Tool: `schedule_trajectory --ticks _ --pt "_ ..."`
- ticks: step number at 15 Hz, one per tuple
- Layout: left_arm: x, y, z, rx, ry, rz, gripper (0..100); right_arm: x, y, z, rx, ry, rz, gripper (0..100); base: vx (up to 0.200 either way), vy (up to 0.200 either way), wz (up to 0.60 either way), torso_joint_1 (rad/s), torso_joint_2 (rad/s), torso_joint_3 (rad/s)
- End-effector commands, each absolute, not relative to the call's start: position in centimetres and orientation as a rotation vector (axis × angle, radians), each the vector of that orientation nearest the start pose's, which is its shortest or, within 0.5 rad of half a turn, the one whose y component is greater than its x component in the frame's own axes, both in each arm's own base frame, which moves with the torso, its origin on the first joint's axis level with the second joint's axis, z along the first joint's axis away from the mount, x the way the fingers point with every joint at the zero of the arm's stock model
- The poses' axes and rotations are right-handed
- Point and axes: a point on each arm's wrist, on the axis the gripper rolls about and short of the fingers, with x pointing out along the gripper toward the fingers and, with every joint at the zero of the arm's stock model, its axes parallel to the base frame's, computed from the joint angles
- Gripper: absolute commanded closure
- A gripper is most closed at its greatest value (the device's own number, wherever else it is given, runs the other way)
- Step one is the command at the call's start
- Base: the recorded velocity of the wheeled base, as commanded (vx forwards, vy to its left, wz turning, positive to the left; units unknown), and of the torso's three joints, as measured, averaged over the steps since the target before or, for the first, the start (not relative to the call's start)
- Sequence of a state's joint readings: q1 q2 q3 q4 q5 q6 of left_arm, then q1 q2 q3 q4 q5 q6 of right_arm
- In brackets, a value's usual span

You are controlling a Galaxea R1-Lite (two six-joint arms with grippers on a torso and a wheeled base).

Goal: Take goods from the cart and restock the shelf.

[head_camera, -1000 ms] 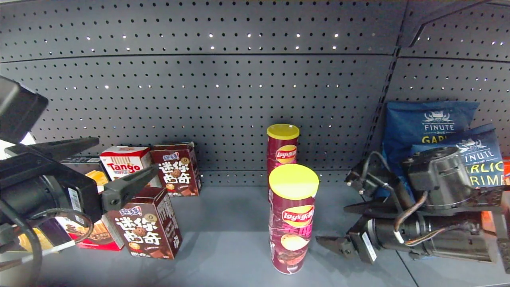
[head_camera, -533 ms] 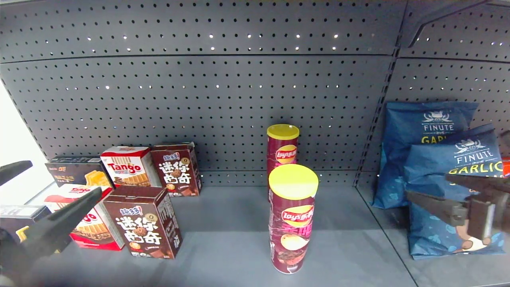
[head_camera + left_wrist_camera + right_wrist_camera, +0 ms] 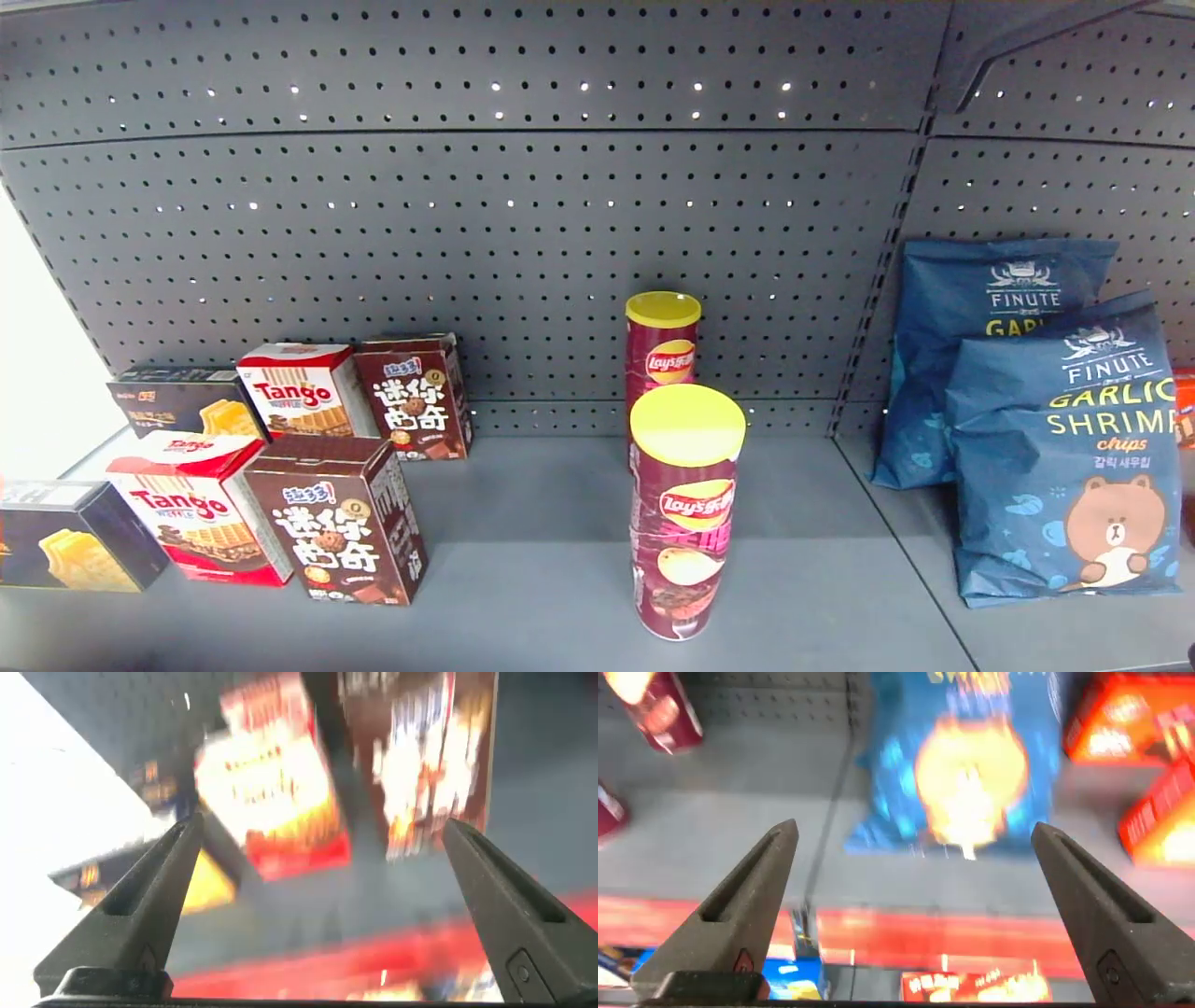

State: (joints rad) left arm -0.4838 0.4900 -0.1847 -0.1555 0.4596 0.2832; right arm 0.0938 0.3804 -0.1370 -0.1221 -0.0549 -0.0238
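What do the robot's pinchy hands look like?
Both the left gripper and the right gripper have two long, dark grey fingers shaped like wedges, wide at the base and thin at the tip. Some carry a small round mark low down.

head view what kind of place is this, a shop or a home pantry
Probably a shop aisle, or a mock-up of one: a grey shelf with a pegboard back, duplicate snack boxes faced forward, and chip cans lined front to back.
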Motion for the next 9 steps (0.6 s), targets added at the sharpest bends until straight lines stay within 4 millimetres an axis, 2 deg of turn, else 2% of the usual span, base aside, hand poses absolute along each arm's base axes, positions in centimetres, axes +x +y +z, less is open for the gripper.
schedule_trajectory --ticks 1,7,9 --pt "1.1 0.6 14.1 0.335 0.085 -0.037 0 -1.7 -0.2 8.0 0.026 0.045 0.039 0 0.000 0.000 0.00 0.000 0.00 0.000" --pt "0.6 0.8 13.3 0.325 0.066 -0.052 0 -1.7 -0.1 7.7 -0.004 0.072 0.063 0 0.000 0.000 0.00 0.000 0.00 0.000" --pt "0.7 0.7 12.5 0.341 0.087 -0.115 0 -1.7 -0.1 7.7 -0.004 0.072 0.063 0 0.000 0.000 0.00 0.000 0.00 0.000"
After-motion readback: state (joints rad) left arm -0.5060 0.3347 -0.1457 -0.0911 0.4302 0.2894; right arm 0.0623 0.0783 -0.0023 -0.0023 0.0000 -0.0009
